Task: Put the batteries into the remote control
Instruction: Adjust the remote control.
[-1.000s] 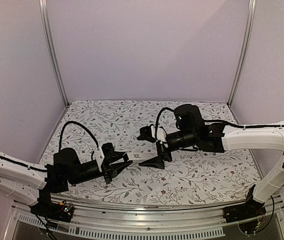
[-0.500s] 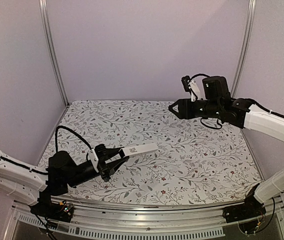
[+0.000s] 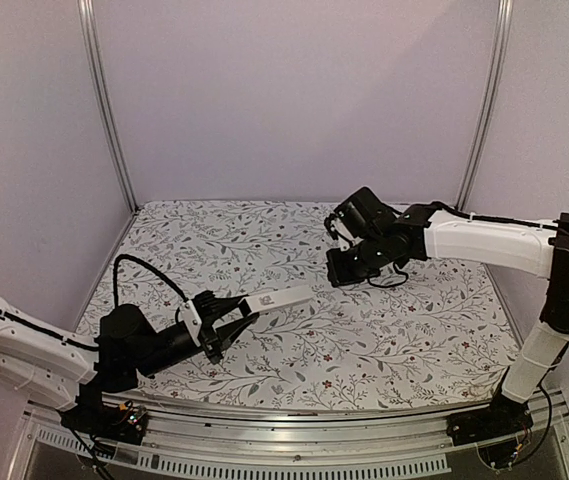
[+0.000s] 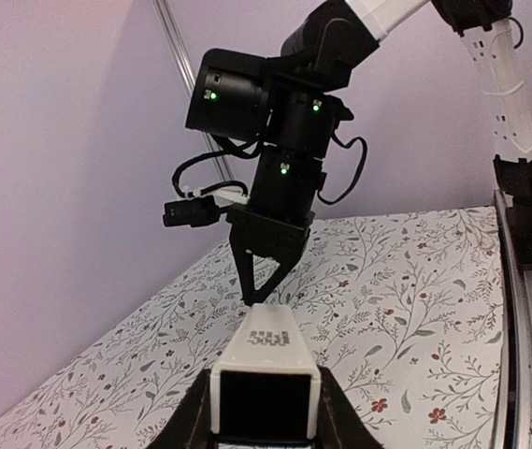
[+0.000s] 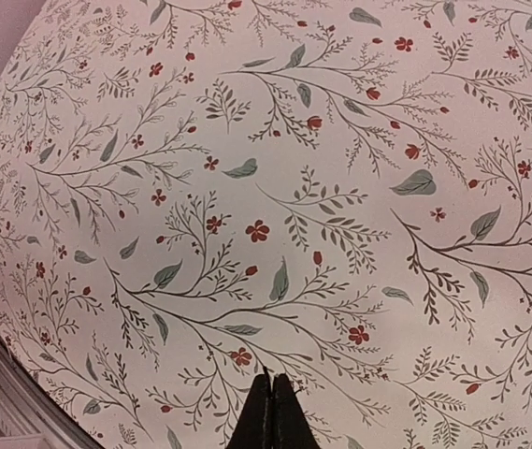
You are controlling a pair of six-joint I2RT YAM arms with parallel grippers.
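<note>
The black left gripper [image 3: 236,318] clamps the near end of the slim white rectangular plastic remote control [image 3: 282,298]. It holds the remote above the floral-printed tablecloth [image 3: 414,330], pointing right, and this grip is unchanged over the last second.

The black two-finger right gripper [image 3: 338,270] has moved. A second ago it stood wide open at the remote's far end, then swung high and away. Now it points down just beyond that end, fingers pressed together on nothing visible.

I judge that it carries no battery, so a pickup is probably still needed. No batteries show anywhere, and I cannot tell whether any are loaded.

The left wrist view shows the shut tips right at the remote's far end, touching or not I cannot tell. The right wrist view shows only those tips over printed cloth.
</note>
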